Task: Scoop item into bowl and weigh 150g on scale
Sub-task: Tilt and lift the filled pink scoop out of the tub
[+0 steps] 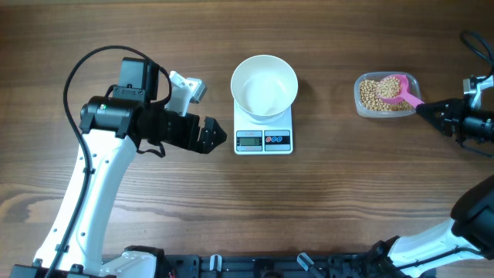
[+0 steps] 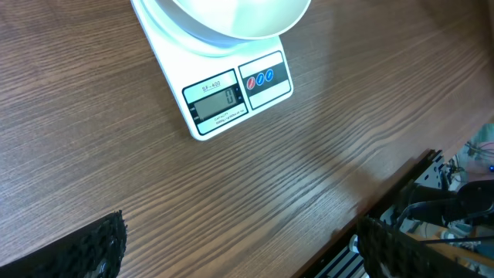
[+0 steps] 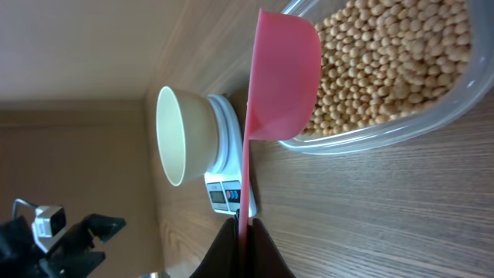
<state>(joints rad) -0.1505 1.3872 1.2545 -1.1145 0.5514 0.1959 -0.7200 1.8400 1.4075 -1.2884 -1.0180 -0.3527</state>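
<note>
Scooping looks like the step now: the left gripper (image 1: pixel 218 136) hangs wide open beside the scale (image 1: pixel 263 140) with its empty bowl (image 1: pixel 264 85), and on the right the right gripper (image 1: pixel 424 110) pinches the pink scoop (image 1: pixel 401 89) in the tub (image 1: pixel 358 93) of beans (image 1: pixel 374 94), which already holds beans and next must be carried level to the bowl, all on a brown wooden table (image 1: pixel 154 224).

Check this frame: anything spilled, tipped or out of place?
Nothing stands out. The bowl sits upright on the scale, the beans are all inside the clear tub or the scoop, and the pink scoop, gripped by the right fingers, is at the tub.
</note>
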